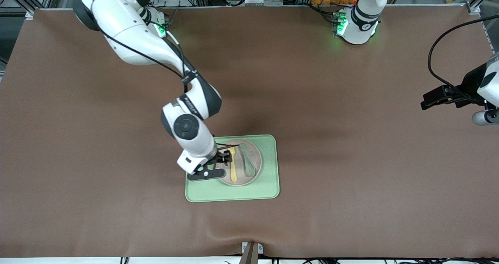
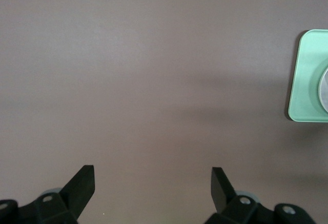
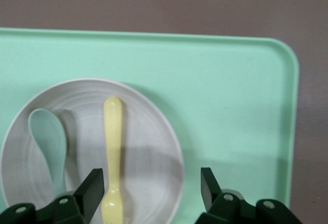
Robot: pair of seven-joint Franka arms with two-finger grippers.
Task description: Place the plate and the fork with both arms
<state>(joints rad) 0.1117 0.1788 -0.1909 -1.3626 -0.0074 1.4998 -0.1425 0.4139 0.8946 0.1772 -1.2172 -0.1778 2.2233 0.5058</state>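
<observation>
The pale plate (image 1: 239,165) sits on the light-green tray (image 1: 269,178). The yellow fork (image 1: 233,167) lies in the plate beside a grey-green spoon (image 1: 246,160). My right gripper (image 1: 223,157) is open and empty, low over the plate's side toward the right arm's end. In the right wrist view the gripper (image 3: 152,188) spans the plate (image 3: 148,167), and the fork (image 3: 113,147) has its head close to one finger. My left gripper (image 1: 427,102) is open and empty, held above bare table at the left arm's end, and that arm is moving; it also shows in the left wrist view (image 2: 152,185).
The brown mat (image 1: 351,178) covers the whole table. The tray's corner (image 2: 307,80) shows at the edge of the left wrist view. A mat clip (image 1: 251,250) sits at the table edge nearest the front camera.
</observation>
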